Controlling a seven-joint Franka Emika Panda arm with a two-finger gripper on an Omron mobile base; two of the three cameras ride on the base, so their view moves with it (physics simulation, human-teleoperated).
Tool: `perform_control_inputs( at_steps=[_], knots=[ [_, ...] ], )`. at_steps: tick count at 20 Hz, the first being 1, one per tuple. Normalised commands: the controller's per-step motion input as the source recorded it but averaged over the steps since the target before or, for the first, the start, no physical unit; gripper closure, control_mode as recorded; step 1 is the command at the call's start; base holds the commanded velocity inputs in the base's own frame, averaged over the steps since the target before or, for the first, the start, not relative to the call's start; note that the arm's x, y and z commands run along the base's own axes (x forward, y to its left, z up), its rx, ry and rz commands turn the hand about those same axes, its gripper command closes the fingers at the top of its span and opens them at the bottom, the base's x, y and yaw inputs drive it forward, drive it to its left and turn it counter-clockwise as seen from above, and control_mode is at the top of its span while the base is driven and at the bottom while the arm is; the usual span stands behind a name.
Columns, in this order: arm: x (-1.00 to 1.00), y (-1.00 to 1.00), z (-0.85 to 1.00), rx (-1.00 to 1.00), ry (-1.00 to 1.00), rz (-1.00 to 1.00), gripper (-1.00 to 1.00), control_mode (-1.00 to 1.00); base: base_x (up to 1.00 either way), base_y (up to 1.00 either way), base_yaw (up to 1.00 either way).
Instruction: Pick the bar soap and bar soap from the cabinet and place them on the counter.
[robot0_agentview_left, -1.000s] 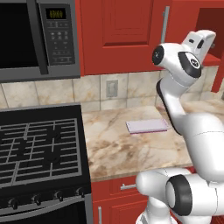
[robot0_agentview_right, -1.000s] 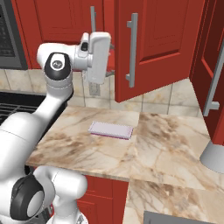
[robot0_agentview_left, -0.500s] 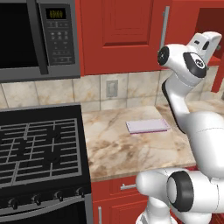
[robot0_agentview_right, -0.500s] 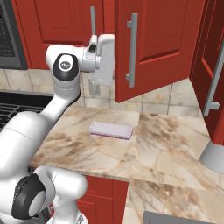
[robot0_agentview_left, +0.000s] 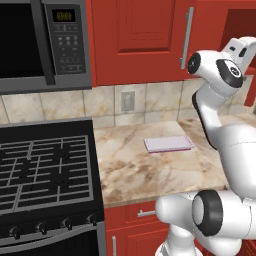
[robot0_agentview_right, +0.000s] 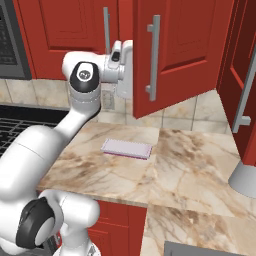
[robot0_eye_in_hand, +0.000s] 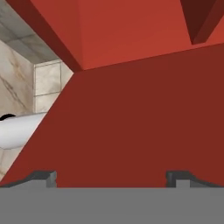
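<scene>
Although neither bar soap can be made out, presumably lying on the shelf inside the cabinet (robot0_agentview_right: 185, 45), the gripper (robot0_eye_in_hand: 111, 177) faces its red panel spread wide and empty, and such small, stiff, likely slippery bars warrant pinching across their narrow sides.

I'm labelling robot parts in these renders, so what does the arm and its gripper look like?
The arm is glossy white, built of smooth rounded segments, with dark grey to black round joint caps ringed by a thin pale line. No cables or lettering are visible. The hand is a white boxy block. The gripper ends in two small dark grey fingertips with stepped inner edges.
</scene>
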Motion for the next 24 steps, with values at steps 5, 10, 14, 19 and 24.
perform_control_inputs(
  at_steps=[5, 10, 14, 19, 24],
  knots=[
    [-0.15, -0.38, 0.00, 0.00, -0.02, -0.03, -1.00, -1.00, 0.00, 0.00, 0.00],
    [-0.27, -0.42, 0.00, 0.00, -0.05, -0.04, -1.00, -1.00, 0.00, 0.00, 0.00],
    [-0.24, -0.45, 0.00, 0.00, -0.05, -0.03, -1.00, -1.00, 0.00, 0.00, 0.00],
    [-0.16, -0.43, 0.00, 0.01, -0.04, -0.02, -1.00, -1.00, 0.00, 0.00, 0.00],
    [-0.06, -0.34, 0.00, 0.02, -0.04, 0.00, -1.00, -1.00, 0.00, 0.00, 0.00]
  ],
)
